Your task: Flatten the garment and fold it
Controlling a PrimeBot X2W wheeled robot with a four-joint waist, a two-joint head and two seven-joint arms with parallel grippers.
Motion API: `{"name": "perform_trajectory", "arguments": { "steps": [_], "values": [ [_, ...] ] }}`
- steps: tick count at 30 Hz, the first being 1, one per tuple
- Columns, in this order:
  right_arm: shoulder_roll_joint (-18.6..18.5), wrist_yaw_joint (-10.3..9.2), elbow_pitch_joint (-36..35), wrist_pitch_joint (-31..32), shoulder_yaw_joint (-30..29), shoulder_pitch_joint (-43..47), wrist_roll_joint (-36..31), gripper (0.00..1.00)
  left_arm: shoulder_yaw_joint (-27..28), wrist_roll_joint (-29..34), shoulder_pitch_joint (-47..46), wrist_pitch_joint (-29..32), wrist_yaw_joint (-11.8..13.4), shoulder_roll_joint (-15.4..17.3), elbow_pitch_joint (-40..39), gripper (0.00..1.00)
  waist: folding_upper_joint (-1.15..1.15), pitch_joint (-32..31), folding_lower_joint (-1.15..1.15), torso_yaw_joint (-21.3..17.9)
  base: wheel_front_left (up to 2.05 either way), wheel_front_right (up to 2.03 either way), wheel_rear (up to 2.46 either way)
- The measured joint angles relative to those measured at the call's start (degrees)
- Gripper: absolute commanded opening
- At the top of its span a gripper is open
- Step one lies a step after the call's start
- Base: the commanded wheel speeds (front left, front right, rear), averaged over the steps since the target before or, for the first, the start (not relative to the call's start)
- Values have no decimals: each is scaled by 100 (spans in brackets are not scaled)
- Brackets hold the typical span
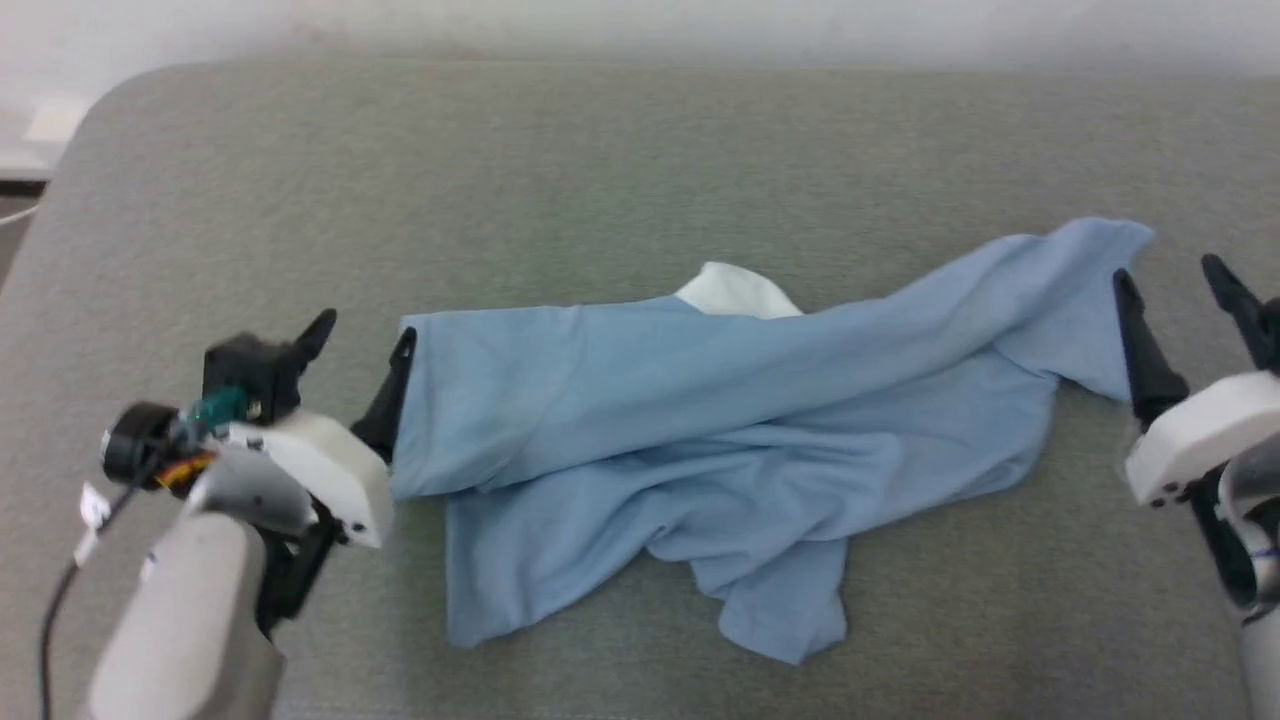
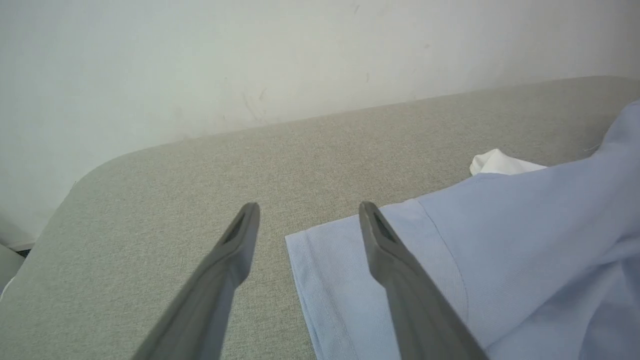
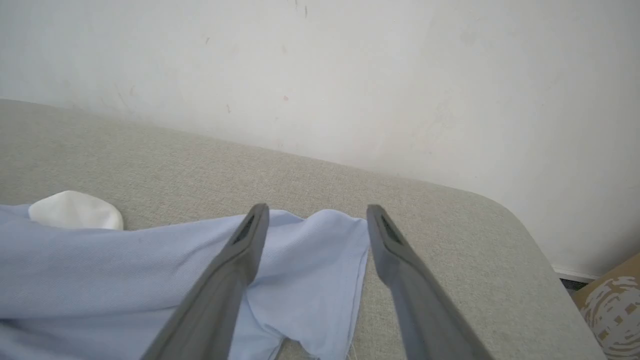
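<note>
The garment (image 1: 700, 420), a light-blue shirt, lies stretched out and wrinkled across the grey table (image 1: 600, 180), with a white collar part (image 1: 735, 292) peeking out at its far edge. My left gripper (image 1: 360, 345) stands open at the shirt's left end, one finger above the cloth edge. In the left wrist view my left gripper (image 2: 309, 212) hovers over that hemmed corner (image 2: 340, 270). Over at the shirt's right end, my right gripper (image 1: 1170, 275) is open with nothing between its fingers. Through the right wrist view, my right gripper (image 3: 317, 215) sits above the garment's corner (image 3: 320, 260).
A pale wall (image 3: 350, 65) rises behind the table's far edge. The table's rounded corners (image 1: 110, 100) show at the far left and, in the right wrist view, at the right. A cardboard box (image 3: 612, 305) sits below the table's right corner.
</note>
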Motion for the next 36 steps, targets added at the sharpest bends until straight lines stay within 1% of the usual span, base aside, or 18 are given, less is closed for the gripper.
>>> {"name": "perform_trajectory", "arguments": {
  "steps": [3,5,7,9,11,14,16,19,25,31,34,36],
  "values": [
    [271,0,-660,-108,-27,413,22,100,-376,-382,-414,748,-15,450,127,100,0,30,0,-247,0,0,0],
    [431,0,-994,-160,-26,637,15,100,-842,-749,-743,1258,-16,804,194,100,0,81,0,-396,0,0,0],
    [567,0,-1232,-194,-15,808,-19,100,-1181,-1168,-1055,1724,-20,1121,307,100,0,155,0,-529,0,0,0],
    [708,0,-1412,-242,-29,918,-49,100,-1527,-1479,-1352,2165,-21,1437,422,100,0,248,1,-645,0,0,0],
    [829,0,-1529,-249,-19,971,-82,100,-1829,-1601,-1613,2542,-21,1731,578,100,0,345,2,-754,0,0,0],
    [928,0,-1630,-250,10,993,-135,100,-2168,-1777,-1867,3104,-21,2082,867,100,-1,472,2,-930,0,0,0],
    [961,0,-1670,-249,11,1012,-170,100,-2399,-1863,-1952,3367,-21,2288,966,100,0,550,2,-1046,0,0,0],
    [1009,0,-1686,-249,-34,1029,-229,100,-2520,-2060,-2043,3426,-22,2431,1080,100,0,656,2,-1208,0,0,0],
    [1054,0,-1800,-232,-70,1081,-387,100,-2727,-2140,-2273,3468,-22,2617,1250,100,0,868,1,-1401,0,0,0],
    [1066,0,-1951,-166,-64,1080,-492,100,-2997,-2146,-2491,3517,-22,2754,1308,100,0,1001,1,-1479,0,0,0],
    [1061,0,-1993,-130,-63,1080,-511,100,-3142,-2386,-2513,3643,-20,2804,1271,100,0,1035,0,-1492,0,0,0],
    [1056,0,-2024,-101,-74,1081,-520,100,-3264,-2917,-2526,3991,-5,2865,1149,0,0,1033,0,-1488,0,0,0]
  ]
}}
